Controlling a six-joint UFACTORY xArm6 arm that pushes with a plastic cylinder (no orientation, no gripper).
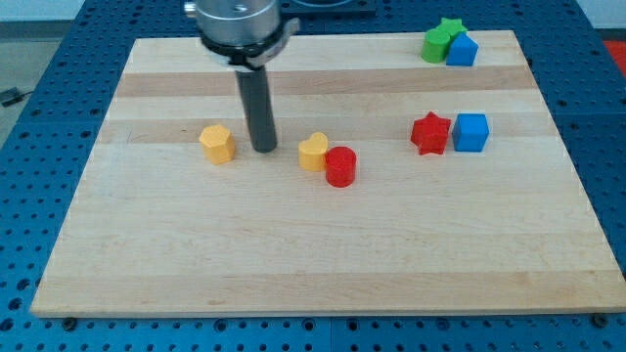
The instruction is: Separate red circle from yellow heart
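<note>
My tip (264, 149), a bare rod with no jaws to open or close, rests on the tabletop (293, 254) left of the yellow heart (313, 152), which touches the red circle (340, 166) at its right-near side.

You can count eight blocks on the wooden board (293, 254). Two are yellow: a hexagon (217, 143) and a heart (313, 152). Two are red, a circle (340, 166) and a star (430, 134); two are blue, a cube (470, 132) and another block (462, 49); two are green, a star and a circle.
</note>
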